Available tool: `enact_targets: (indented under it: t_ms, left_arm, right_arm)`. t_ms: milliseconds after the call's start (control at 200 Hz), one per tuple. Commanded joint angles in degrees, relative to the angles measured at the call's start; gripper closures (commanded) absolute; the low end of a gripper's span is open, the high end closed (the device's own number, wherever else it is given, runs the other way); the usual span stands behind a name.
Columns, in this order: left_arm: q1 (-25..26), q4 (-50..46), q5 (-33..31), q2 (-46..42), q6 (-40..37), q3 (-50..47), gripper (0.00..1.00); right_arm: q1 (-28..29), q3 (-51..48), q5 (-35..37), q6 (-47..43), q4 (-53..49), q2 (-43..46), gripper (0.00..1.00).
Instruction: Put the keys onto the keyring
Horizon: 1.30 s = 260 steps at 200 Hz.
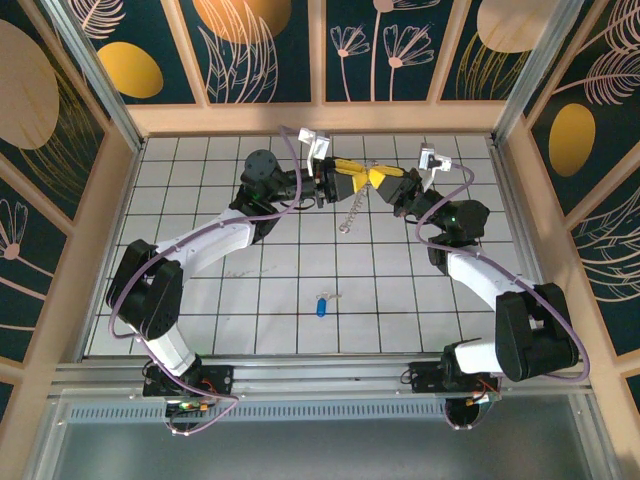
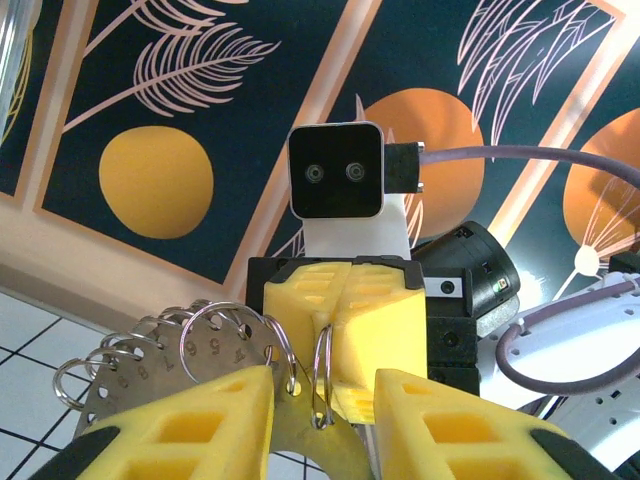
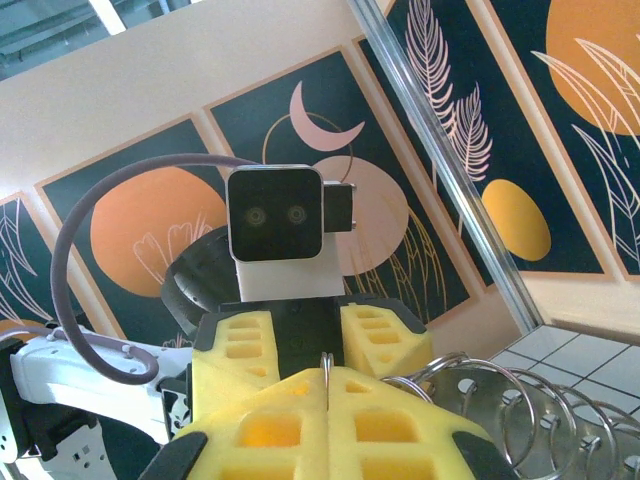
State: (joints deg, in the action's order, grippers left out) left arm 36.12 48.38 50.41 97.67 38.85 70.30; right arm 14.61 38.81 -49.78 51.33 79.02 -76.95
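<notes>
keyring (image 1: 350, 212) pinched in right claw (image 1: 374, 180), key (image 1: 321, 306) well apart

The keyring (image 2: 215, 345), a thin silver band of numbered holes fringed with small split rings, hangs aloft pinched in my right pincer (image 1: 376, 185), while the blue-headed key (image 1: 321, 306) lies flat on the tiles, well apart.

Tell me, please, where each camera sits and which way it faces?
Top external: above and behind the bases, looking down on the table; both arms show, left gripper and right gripper meeting.
Left wrist: on the left arm, looking along its fingers at the right gripper.
Right wrist: on the right arm, looking along its fingers back at the left gripper.
Both wrist views share the keyring and face each other's camera.
</notes>
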Motion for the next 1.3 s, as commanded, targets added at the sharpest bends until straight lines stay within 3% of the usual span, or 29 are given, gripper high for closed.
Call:
enact_targets:
  t_ms: [0,270,500,766,1111,1216,1296]
  left_arm:
    - [0.00,3.37,0.99,0.22,0.61,2.03,0.68]
    - [0.01,4.60,0.45,1.74,1.14,2.16,0.70]
    - [0.00,4.97,0.56,1.72,1.33,2.04,0.79]
    - [0.00,4.10,0.39,1.30,0.54,1.83,1.00]
    - [0.01,-2.86,-0.68,-1.29,-6.24,2.03,1.00]
    - [0.05,-7.17,-1.84,-2.64,-10.98,2.13,1.00]
    - [0.02,-11.14,-3.35,-3.98,-15.53,2.29,1.00]
  right_arm:
    - [-0.23,-0.40,-0.76,-0.83,2.78,1.54,1.00]
    - [-0.21,-0.48,-0.85,-0.75,2.80,1.54,1.00]
    - [-0.24,-0.44,-0.78,-1.01,2.46,1.72,1.00]
    - [-0.26,-0.22,-0.85,-1.24,1.76,1.79,1.00]
    - [-0.41,0.83,-0.42,-1.89,-1.36,2.23,1.00]
    - [-1.43,0.64,0.81,-2.15,-3.74,3.59,0.73]
    - [-3.13,0.10,2.07,-2.08,-6.10,5.49,0.61]
